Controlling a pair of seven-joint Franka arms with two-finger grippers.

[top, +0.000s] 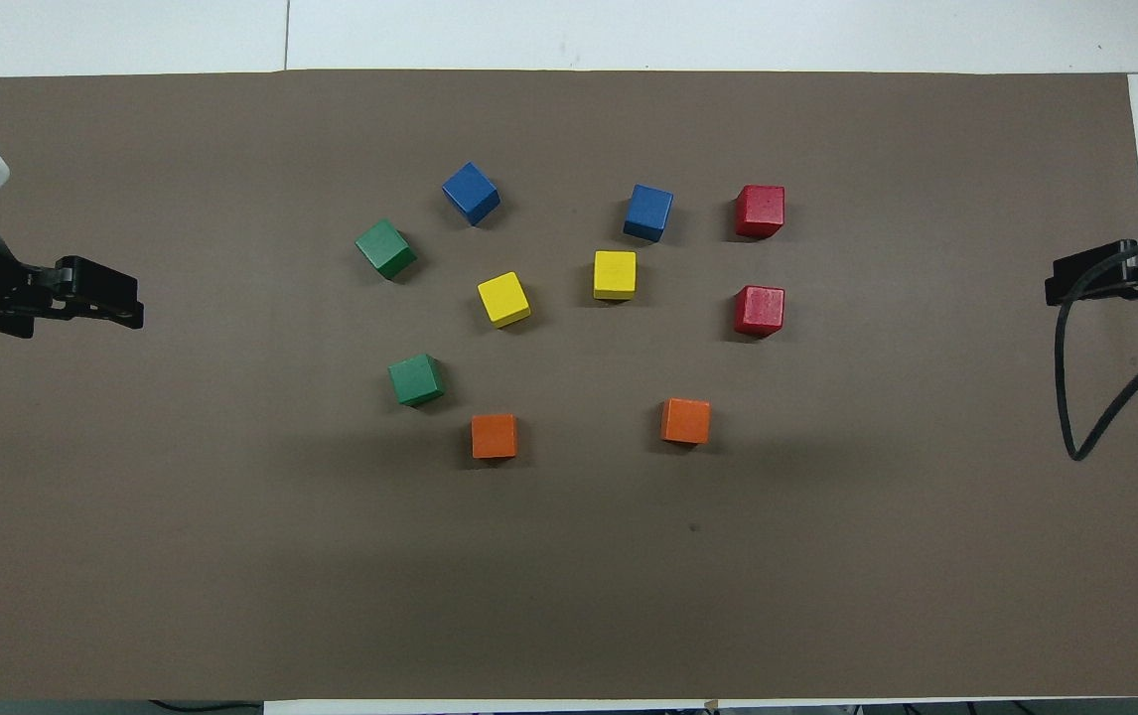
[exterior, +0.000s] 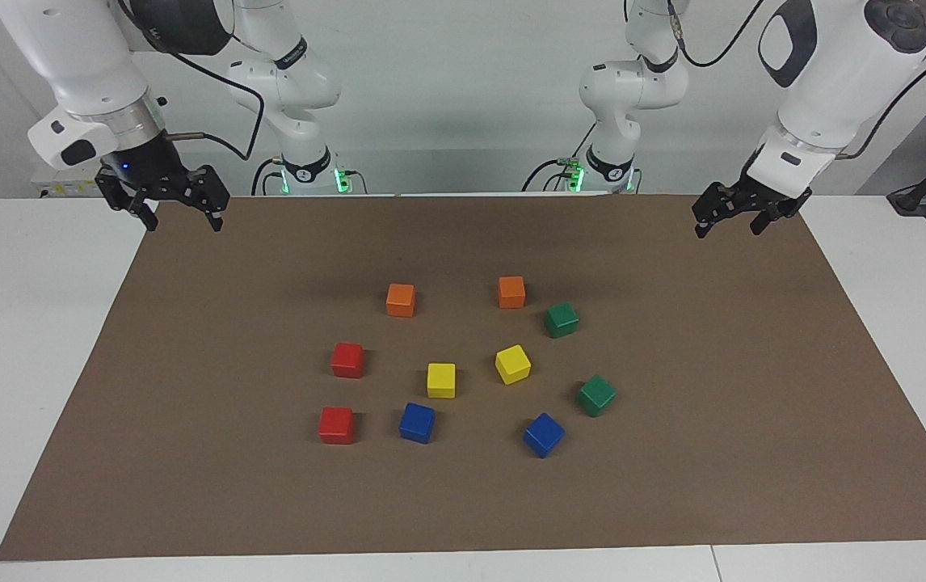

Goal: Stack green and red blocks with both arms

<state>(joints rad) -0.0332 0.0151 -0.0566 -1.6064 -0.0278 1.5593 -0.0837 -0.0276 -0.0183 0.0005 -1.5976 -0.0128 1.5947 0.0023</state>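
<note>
Both arms are built of glossy white, rounded shells with dark grey caps at the joints. Each base carries a black band and glows green near its foot. The right arm (exterior: 91,65) has a silver metal ring at the wrist and a dark oval inset on the white housing above its black pincer (exterior: 180,212). Black cables loop loosely along both arms. The left arm (exterior: 835,73) ends in a black, linked pincer (exterior: 728,218) too.
</note>
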